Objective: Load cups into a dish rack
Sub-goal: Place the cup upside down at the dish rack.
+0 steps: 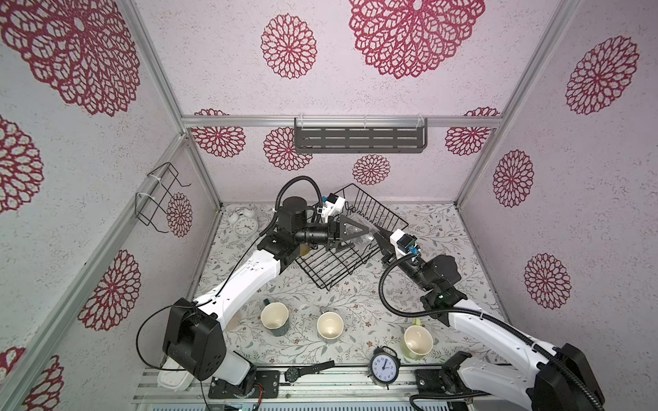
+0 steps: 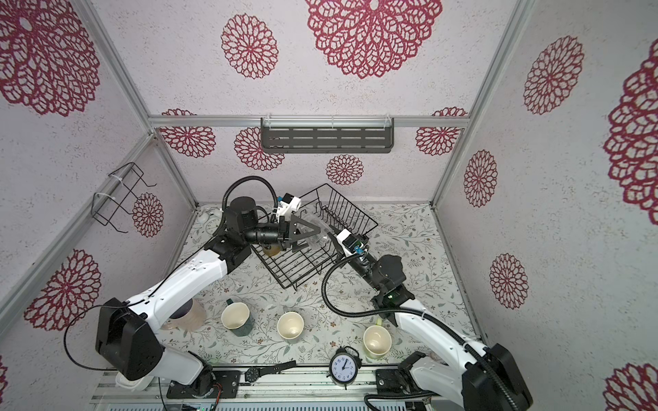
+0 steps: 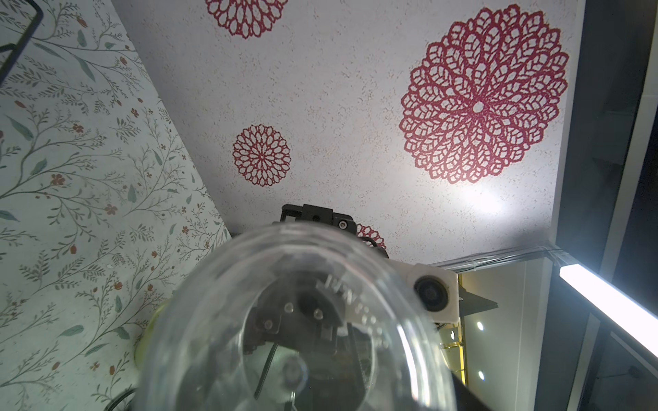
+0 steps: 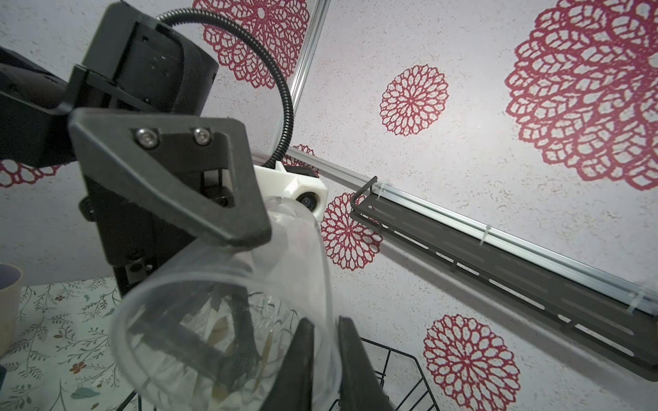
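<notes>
The glass [image 4: 220, 284] hangs on its side over the dish rack's [image 1: 391, 213] middle, base toward the left pincer [image 1: 360, 237], mouth toward the right pincer [image 4: 325, 322]; the left clamps its body crosswise; the right's fingers straddle the rim wall, pressing or not I cannot tell; lowering it probably falls to the left.

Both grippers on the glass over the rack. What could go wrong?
1. The clear glass hangs over the dish rack; the right gripper only straddles its rim, so if the left gripper slips on the smooth wall, it could drop onto the wires.
2. The two grippers sit close together; either pulling away may knock it.
</notes>
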